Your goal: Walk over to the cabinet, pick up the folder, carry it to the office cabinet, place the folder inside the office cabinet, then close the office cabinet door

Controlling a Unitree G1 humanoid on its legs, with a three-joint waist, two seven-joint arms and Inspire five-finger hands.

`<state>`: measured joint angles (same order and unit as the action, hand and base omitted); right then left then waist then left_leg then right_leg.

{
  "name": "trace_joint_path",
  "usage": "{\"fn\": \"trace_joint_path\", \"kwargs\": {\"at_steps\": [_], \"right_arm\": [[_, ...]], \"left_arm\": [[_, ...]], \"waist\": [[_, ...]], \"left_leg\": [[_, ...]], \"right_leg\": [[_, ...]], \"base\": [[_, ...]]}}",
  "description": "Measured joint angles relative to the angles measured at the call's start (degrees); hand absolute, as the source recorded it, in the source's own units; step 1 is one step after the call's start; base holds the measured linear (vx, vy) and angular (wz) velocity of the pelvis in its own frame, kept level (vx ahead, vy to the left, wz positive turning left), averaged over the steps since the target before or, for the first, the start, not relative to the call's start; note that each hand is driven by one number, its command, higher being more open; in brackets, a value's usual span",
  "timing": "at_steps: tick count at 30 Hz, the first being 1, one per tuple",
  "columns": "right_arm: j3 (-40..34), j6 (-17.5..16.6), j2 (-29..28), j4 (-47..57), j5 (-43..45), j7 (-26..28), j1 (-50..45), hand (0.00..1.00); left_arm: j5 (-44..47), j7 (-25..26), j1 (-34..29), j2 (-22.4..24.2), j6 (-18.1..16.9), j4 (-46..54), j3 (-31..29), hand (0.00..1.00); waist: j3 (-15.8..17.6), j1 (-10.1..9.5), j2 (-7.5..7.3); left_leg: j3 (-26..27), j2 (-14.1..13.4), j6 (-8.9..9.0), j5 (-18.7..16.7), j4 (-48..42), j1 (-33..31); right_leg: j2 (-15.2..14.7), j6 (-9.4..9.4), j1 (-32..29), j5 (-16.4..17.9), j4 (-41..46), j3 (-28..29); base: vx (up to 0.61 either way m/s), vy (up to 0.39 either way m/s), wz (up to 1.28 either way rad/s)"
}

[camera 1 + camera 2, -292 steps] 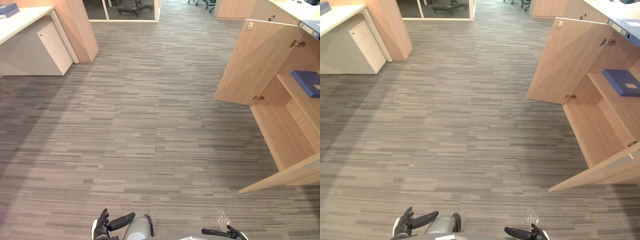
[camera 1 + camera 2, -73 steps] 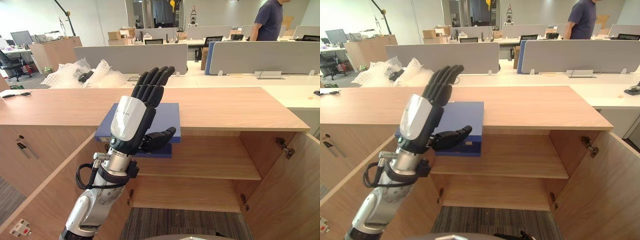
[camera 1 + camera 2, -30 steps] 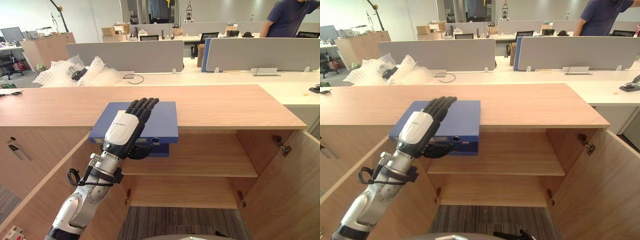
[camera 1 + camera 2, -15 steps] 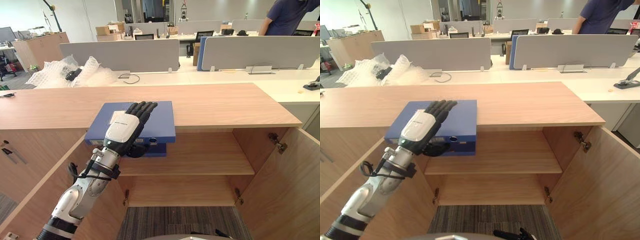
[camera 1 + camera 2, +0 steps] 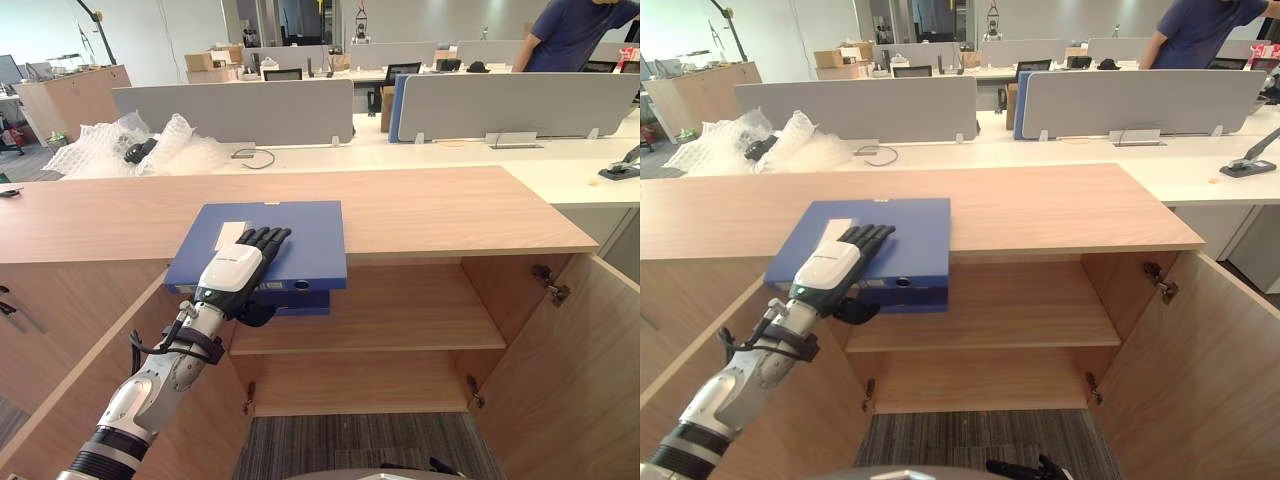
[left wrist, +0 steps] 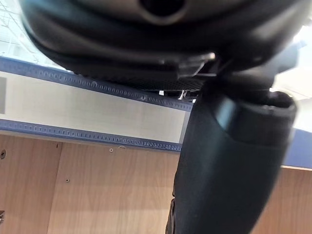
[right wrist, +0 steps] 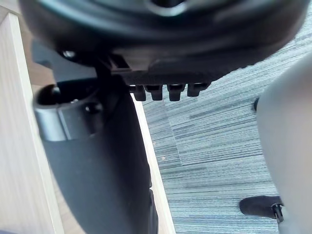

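A blue folder [image 5: 300, 240] lies flat on the wooden cabinet top [image 5: 450, 210], its near edge overhanging the open compartment. My left hand [image 5: 232, 272] rests on it with fingers laid along the cover and the thumb tucked under the spine. In the left wrist view the thumb [image 6: 229, 161] stands before the folder's pale spine [image 6: 97, 114]. The right hand [image 5: 1025, 467] hangs low at the bottom edge; its wrist view shows the thumb [image 7: 97, 161] straight over carpet.
Both cabinet doors stand open: the left door [image 5: 90, 370] and the right door [image 5: 570, 380]. A shelf with another blue folder on it crosses the inside. Behind are desks with grey partitions [image 5: 240, 110], bubble wrap [image 5: 120, 145] and a person [image 5: 580, 30].
My left hand came down from above the folder and settled on its cover, thumb going underneath. The folder has stayed in the same place. The view also changed greatly, from the floor to the cabinet in front of me.
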<state>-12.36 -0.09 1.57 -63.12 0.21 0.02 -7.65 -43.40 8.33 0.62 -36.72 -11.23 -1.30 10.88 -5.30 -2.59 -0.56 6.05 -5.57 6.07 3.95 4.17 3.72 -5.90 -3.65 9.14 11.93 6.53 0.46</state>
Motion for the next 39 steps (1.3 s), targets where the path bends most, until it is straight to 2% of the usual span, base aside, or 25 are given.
{"fn": "trace_joint_path", "kwargs": {"at_steps": [11, 12, 18, 23, 30, 35, 36, 39], "right_arm": [[0.7, 0.0, 0.1, 0.1, 0.0, 0.1, 0.7, 1.0], [0.7, 0.0, 0.1, 0.2, 0.0, 0.1, 0.7, 1.0], [0.8, 0.0, 0.1, 0.3, 0.0, 0.1, 0.7, 1.0], [1.4, 0.0, 0.1, 0.2, 0.0, 0.1, 1.2, 1.0], [2.3, 0.0, 0.3, 0.2, 0.0, 0.0, 1.8, 1.0], [2.3, 0.0, 0.3, 0.4, 0.0, 0.0, 1.8, 1.0], [2.3, 0.0, 0.3, 0.4, 0.1, 0.0, 1.7, 1.0], [2.2, 0.0, 0.3, 0.2, 0.1, -0.1, 1.7, 1.0]], "left_arm": [[-2.2, 0.2, 3.9, 0.0, 1.7, -3.9, 0.0, 1.0], [-2.3, 0.2, 4.2, 0.0, 1.7, -4.0, 0.0, 0.0], [-3.4, 2.3, 7.2, 0.1, 1.9, -5.6, 0.1, 0.0], [-4.6, 6.5, 11.3, 0.1, 1.9, -5.8, 0.0, 0.0], [-5.3, 6.8, 13.5, 0.2, 2.6, -5.9, 0.7, 0.0], [-5.7, 6.6, 10.4, 3.2, 3.6, -2.0, -0.7, 0.0], [-5.7, 6.3, 7.0, 4.9, 3.9, 3.1, -0.8, 0.0], [-3.1, 5.2, 2.6, 7.6, 3.3, 10.5, -0.8, 0.0]], "waist": [[1.7, 0.29, -0.04], [1.9, 0.29, -0.07], [1.9, 0.44, -0.12], [2.3, 0.77, -0.45], [2.8, 1.5, -0.21], [3.0, 1.5, -0.2], [3.3, 1.45, -0.19], [3.5, 1.17, -0.22]], "left_leg": [[0.4, 0.0, -0.1, 0.3, 0.7, 1.2], [0.4, 0.1, -0.1, 0.3, 0.7, 1.3], [0.5, 0.1, -0.1, 0.4, 0.7, 1.3], [0.5, 0.1, -0.09, 0.4, 0.7, 1.3], [0.7, 0.1, -0.09, 0.4, 0.7, 1.5], [0.6, 0.1, -0.09, 0.4, 0.8, 1.5], [0.6, 0.1, -0.09, 0.4, 0.8, 1.5], [0.6, 0.1, -0.05, 0.4, 0.7, 1.3]], "right_leg": [[-0.1, -0.04, 0.7, -0.2, -0.1, 0.0], [-0.2, -0.05, 0.8, -0.2, -0.2, 0.0], [-0.1, -0.08, 1.0, -0.2, -0.8, -0.1], [-0.1, -0.17, 1.2, -0.3, -1.0, -0.1], [-0.2, -0.31, 1.7, -0.9, -1.9, -0.1], [-0.2, -0.31, 1.8, -0.9, -2.1, -0.1], [-0.2, -0.31, 1.8, -0.9, -2.2, -0.1], [-0.2, -0.31, 1.7, -0.9, -2.1, 0.1]], "base": [[-0.02, -0.002, -0.01], [-0.04, -0.005, -0.01], [-0.02, -0.003, 0.0], [0.0, 0.0, 0.0], [0.0, 0.0, 0.0], [0.0, 0.0, 0.0], [0.0, 0.0, 0.0], [0.0, 0.0, 0.0]]}}
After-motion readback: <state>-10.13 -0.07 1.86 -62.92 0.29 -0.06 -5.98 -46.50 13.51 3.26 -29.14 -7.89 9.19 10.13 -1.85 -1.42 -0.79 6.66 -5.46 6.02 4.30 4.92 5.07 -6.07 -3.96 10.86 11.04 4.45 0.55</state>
